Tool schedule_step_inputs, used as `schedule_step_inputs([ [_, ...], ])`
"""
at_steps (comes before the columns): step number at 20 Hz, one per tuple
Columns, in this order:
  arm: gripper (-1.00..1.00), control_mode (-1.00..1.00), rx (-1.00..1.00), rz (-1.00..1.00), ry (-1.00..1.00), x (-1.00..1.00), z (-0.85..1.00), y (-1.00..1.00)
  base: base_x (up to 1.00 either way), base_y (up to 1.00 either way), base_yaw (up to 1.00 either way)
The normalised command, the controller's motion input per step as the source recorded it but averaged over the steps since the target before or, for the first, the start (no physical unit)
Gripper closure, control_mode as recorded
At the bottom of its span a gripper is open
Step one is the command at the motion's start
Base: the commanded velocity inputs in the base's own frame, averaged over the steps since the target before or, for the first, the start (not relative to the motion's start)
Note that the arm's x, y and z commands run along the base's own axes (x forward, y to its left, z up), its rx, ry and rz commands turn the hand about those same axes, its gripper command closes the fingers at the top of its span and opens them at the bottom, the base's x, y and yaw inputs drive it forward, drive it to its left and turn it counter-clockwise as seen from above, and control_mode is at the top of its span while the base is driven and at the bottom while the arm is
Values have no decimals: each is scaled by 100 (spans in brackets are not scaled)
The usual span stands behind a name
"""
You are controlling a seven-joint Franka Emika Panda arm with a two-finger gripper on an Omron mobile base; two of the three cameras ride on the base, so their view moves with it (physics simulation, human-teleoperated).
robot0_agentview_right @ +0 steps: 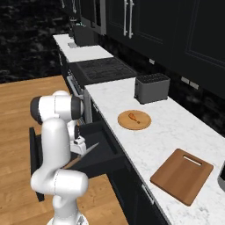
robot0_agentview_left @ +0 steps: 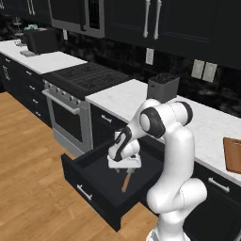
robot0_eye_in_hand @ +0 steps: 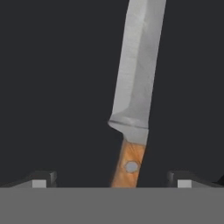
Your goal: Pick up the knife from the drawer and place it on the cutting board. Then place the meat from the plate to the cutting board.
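The drawer stands pulled out below the counter, dark inside. On its floor lies the knife, grey blade and tan wooden handle. My gripper hangs low inside the drawer right above the knife, open, its fingertips standing on either side of the handle without touching it. On the white counter the reddish-brown cutting board lies bare. Further along, the meat, a small drumstick, rests on a round wooden plate.
A dark knife block stands behind the plate on the counter. A stove with an oven is left of the drawer. The open drawer front juts out over the wooden floor. Dark wall cabinets hang overhead.
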Motion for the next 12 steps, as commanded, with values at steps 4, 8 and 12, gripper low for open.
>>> schedule_step_inputs([
  [4, -100, -100, 0, 0, 2, 0, -16, 0, 0, 0, 0],
  [8, -100, -100, 0, 0, 1, 0, -19, 0, 0, 0, 0],
  [12, -100, -100, 0, 0, 1, -3, -19, -1, 0, 0, 0],
])
